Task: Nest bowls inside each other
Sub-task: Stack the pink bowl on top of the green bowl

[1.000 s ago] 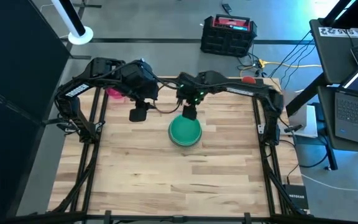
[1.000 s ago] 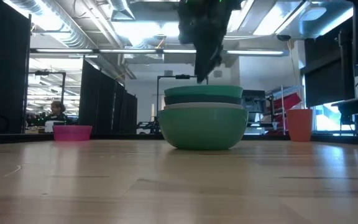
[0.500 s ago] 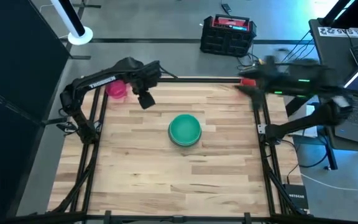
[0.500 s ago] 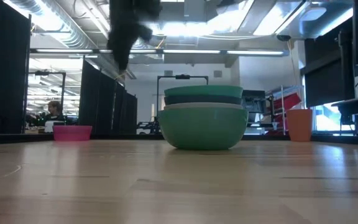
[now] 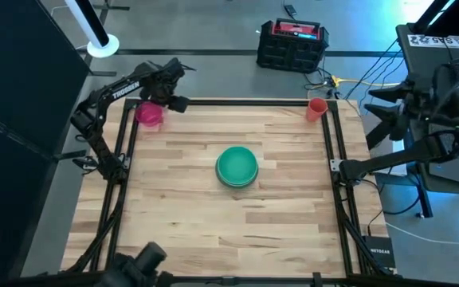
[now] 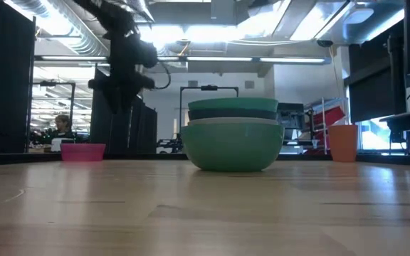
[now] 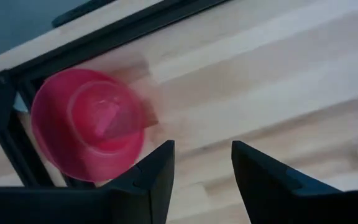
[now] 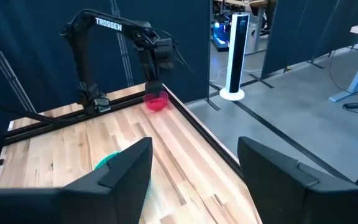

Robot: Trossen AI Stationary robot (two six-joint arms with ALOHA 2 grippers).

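Several bowls stand nested in one stack (image 5: 237, 166) at the table's middle; the low view shows a bright green rim (image 6: 232, 104) on top, then dark teal, white and a sage green bowl (image 6: 232, 148) on the table. A small magenta-pink bowl (image 5: 148, 114) sits alone on its base at the far left corner. My left gripper (image 7: 201, 169) hovers open above the table just right of the pink bowl (image 7: 89, 124), pointing down, nothing between its fingers. My right gripper (image 8: 194, 177) is open and empty, raised beyond the table's right edge.
An orange cup (image 5: 317, 108) stands at the far right corner. The black frame rail (image 5: 126, 135) runs along the table's left edge beside the pink bowl. Bare wood lies around the stack. Laptops and cables sit right of the table.
My left gripper has swung from beside the stack toward the far left corner, sinking and rolling, and now hangs by the pink bowl. My right gripper has risen off the stack and swung out past the table's right edge. The bowls have stayed in place.
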